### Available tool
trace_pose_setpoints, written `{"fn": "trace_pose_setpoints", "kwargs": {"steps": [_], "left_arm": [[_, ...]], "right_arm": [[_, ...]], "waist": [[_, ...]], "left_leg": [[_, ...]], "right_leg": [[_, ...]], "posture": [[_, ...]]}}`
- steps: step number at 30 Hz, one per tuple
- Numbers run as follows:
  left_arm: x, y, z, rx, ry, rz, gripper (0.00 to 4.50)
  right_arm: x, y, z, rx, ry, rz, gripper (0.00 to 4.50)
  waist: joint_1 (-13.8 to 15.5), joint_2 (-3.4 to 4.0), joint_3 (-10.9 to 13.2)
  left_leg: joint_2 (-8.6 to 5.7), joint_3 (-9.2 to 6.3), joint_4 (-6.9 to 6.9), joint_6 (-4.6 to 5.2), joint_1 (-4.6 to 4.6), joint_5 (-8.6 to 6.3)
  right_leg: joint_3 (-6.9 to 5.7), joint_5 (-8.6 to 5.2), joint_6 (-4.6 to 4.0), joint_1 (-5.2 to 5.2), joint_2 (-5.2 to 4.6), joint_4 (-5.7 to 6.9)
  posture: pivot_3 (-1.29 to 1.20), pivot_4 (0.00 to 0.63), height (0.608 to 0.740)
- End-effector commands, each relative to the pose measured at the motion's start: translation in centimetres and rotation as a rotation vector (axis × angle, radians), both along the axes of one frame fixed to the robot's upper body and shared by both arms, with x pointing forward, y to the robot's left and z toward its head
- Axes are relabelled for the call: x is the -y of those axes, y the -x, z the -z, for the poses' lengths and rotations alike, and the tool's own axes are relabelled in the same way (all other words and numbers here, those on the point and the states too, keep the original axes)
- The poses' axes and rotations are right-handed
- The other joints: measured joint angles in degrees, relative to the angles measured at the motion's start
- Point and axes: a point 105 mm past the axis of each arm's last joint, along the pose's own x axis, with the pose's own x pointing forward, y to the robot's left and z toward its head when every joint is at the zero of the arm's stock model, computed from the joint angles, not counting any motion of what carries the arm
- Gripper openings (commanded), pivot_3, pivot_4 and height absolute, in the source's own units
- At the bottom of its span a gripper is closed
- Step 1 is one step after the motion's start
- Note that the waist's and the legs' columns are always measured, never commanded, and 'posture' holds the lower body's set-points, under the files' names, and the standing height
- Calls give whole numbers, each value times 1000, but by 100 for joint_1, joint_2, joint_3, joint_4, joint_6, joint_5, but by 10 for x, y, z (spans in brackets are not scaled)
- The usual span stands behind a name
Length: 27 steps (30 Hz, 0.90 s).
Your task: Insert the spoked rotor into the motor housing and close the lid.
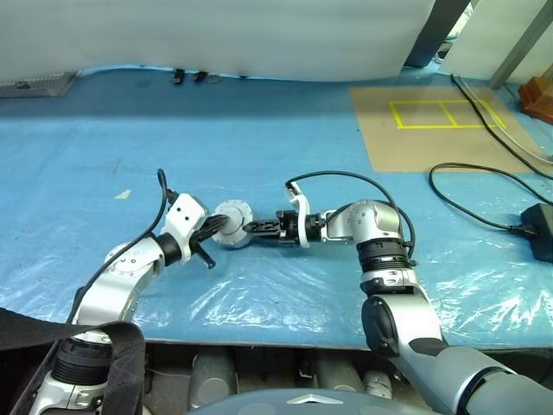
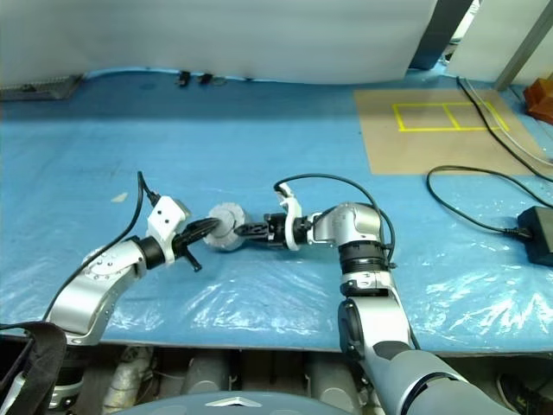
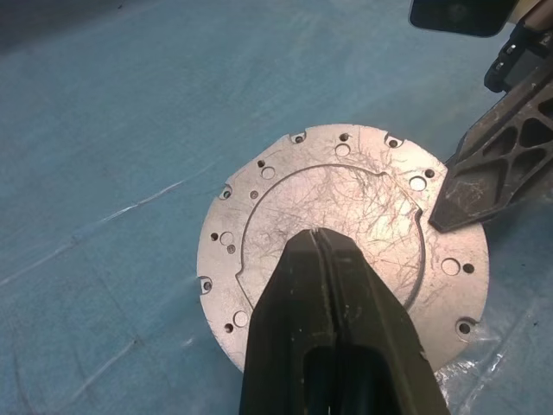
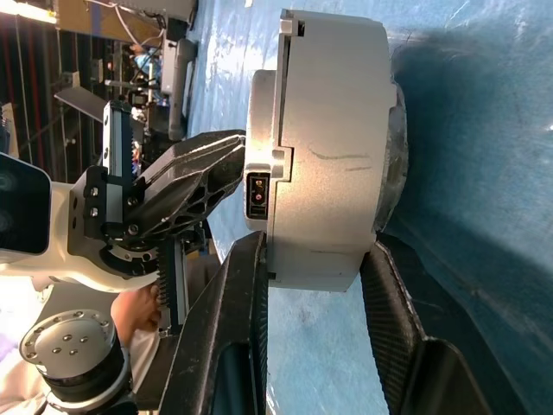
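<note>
1. You can see the two arms meet over the blue plastic sheet (image 1: 285, 173) that covers the table, a little left of the middle.

2. Between them sits the motor housing (image 1: 232, 213), a round silver can, held up just above the sheet.

3. Your left gripper (image 1: 216, 232) comes in from the left. Its two black fingers (image 3: 337, 337) are pressed tight together with no gap (look at the left wrist view). They lie across the flat scratched silver face of the can, the face with small holes around its edge. You cannot tell from the pictures if they really hold it there.

4. Your right gripper (image 1: 252, 228) comes in from the right and points to the left. Its fingers (image 4: 229, 320) are partly open, one on each side of the can's round silver wall. They sit right against it, or very nearly so (it is hard to tell if they pinch it).

5. In the left wrist view, one right finger tip (image 3: 484, 186) rests at the rim of the can.

6. The can's wall has a small dark socket (image 4: 257, 195) in it.

7. Far off to the right lies a brown board (image 1: 441, 125) with yellow tape lines, and a black cable (image 1: 471, 203) loops across the sheet next to it.
</note>
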Motion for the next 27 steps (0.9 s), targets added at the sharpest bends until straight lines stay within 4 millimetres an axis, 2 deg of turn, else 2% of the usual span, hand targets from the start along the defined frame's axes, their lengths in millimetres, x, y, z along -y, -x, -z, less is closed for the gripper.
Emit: {"fn": "trace_pose_setpoints", "kwargs": {"steps": [1, 5, 9, 14, 17, 20, 22, 24, 27], "left_arm": [[5, 5, 12, -47, 34, -12, 0], [-3, -2, -2, 13, 105, -98, 0], [-22, -7, -19, 74, 230, -231, 0], [-50, 2, -35, 75, 586, -416, 0], [-66, 13, -32, 48, 770, -527, 0], [-67, 22, -25, 1, 892, -564, 0], [-69, 24, -25, -7, 1064, -598, 0], [-73, 25, -20, -25, 1228, -639, 606], [-68, 26, -16, -58, 1353, -640, 1632]], "right_arm": [[-14, 3, -17, 57, -50, -59, 1154], [-14, -4, -20, 62, -77, -26, 1154], [-15, -16, -26, 81, -109, 29, 1129], [-19, -21, -34, 113, -137, 31, 1078], [-24, -26, -51, 128, -216, 38, 1078], [-32, -26, -67, 149, -281, 18, 1078], [-39, -25, -76, 158, -326, 4, 1078], [-46, -24, -83, 168, -356, -10, 1078], [-56, -22, -88, 197, -371, -28, 1078]], "waist": [[0, 2, -1], [-4, 2, -1], [-30, 3, 1], [-2, 3, 2], [-3, 2, 2], [-2, 0, 3], [5, 0, 4], [5, -3, 5], [6, -6, 5]], "left_leg": [[0, 0, 0, 0, 2, 0], [0, 0, 1, 0, 2, 0], [2, 0, 1, 0, -4, 0], [0, 4, 1, 0, -49, 0], [-1, 5, 1, 0, -75, 0], [3, 3, 2, 0, -93, 0], [4, 3, 3, 0, -96, 0], [5, 3, 7, 0, -97, 0], [6, 3, 9, 0, -96, 0]], "right_leg": [[0, 0, 0, 2, -1, 0], [0, 0, 0, 2, -1, 0], [0, 0, 0, -3, 2, 0], [-11, 1, -1, -17, 3, -25], [-22, 3, -1, -26, 4, -36], [-31, 3, -2, -38, 9, -36], [-35, 3, -2, -41, 10, -35], [-36, 3, -2, -40, 9, -35], [-38, 4, -3, -41, 11, -32]], "posture": [[0, 150, 740], [0, 150, 740], [0, 150, 740], [0, 150, 740], [0, 150, 740], [0, 150, 740], [0, 150, 740], [0, 150, 740], [0, 150, 740]]}}
